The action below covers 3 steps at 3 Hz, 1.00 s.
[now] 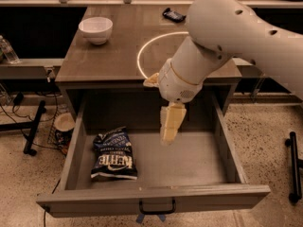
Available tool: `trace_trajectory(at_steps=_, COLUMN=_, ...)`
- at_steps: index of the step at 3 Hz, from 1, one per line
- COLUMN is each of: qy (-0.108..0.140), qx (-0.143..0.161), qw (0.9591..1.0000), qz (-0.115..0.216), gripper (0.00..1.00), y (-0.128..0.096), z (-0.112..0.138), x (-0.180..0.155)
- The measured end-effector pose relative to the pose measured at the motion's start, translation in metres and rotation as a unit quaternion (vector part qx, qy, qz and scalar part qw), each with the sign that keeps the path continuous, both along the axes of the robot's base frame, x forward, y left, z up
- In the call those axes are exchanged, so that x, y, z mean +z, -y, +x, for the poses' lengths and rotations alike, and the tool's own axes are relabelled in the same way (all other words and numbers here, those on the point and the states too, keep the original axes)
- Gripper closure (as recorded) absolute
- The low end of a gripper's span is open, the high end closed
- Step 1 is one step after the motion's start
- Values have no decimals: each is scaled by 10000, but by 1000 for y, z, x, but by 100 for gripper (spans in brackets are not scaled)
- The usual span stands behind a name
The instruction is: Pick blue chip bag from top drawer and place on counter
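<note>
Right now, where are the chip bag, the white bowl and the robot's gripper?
blue chip bag (113, 161): camera view, white lettering.
white bowl (96, 30): camera view, outer wall.
gripper (168, 135): camera view, lower tip, over top drawer (199, 202).

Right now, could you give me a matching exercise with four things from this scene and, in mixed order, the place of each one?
Things:
1. blue chip bag
2. white bowl
3. small dark packet
4. gripper

Places:
A. far edge of the counter, beyond the white circle line
B. hanging over the middle of the open top drawer
C. lying on the drawer floor, left side
D. back left of the counter

Pairs: 1-C; 2-D; 3-A; 4-B
</note>
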State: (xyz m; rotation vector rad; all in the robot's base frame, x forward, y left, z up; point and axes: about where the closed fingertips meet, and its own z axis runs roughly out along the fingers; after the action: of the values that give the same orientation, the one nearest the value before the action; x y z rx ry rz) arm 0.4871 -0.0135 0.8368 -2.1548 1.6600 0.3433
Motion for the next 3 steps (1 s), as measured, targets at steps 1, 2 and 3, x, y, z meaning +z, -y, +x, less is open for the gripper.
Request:
trace_trajectory(at_steps=1, qy=-170, qx=204, qw=9994, qz=206, gripper=0, y=-22, z=-1, x=-22)
trace_trajectory(at_steps=2, qy=-423, qx=605, qw=9950, qz=677, gripper=0, y=-72, z=1, x=-76)
trace_trajectory(at_steps=3, qy=-539, qx=867, qw=9889, qz=1078, gripper=0, y=-114, z=3, x=-120)
